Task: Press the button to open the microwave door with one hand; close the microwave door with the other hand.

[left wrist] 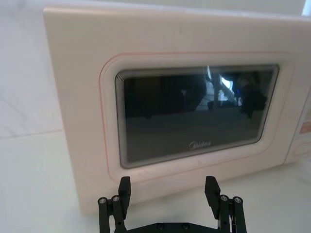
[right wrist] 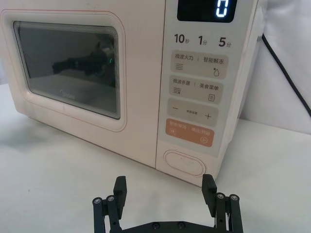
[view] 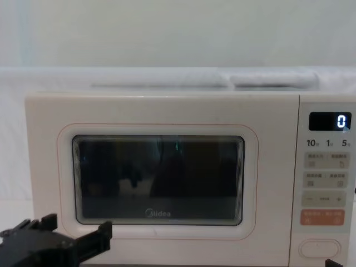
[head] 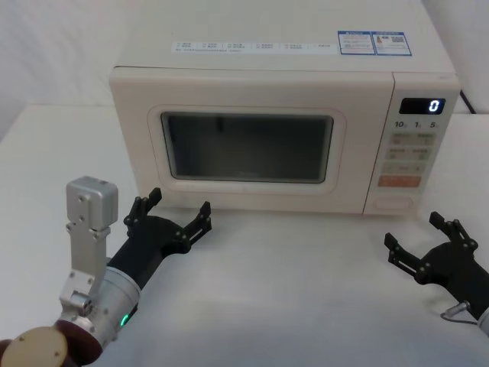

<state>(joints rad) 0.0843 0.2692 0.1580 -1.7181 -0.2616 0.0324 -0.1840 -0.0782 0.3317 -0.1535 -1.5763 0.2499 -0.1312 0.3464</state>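
The cream microwave (head: 275,84) stands on the white table with its door (head: 248,145) shut flush. Its dark window (left wrist: 194,111) carries the Midea logo. On the control strip, the wide pill-shaped button (right wrist: 184,162) sits lowest, under the orange key; it also shows in the chest view as the button (view: 319,248) and in the head view as the button (head: 395,203). My left gripper (head: 178,211) is open just in front of the door's lower left. My right gripper (head: 422,240) is open, a short way in front of and below the button, touching nothing.
A black power cable (right wrist: 286,77) runs down behind the microwave's right side. The display (head: 422,106) reads "0". White table surface (head: 290,290) stretches between both arms and in front of the oven.
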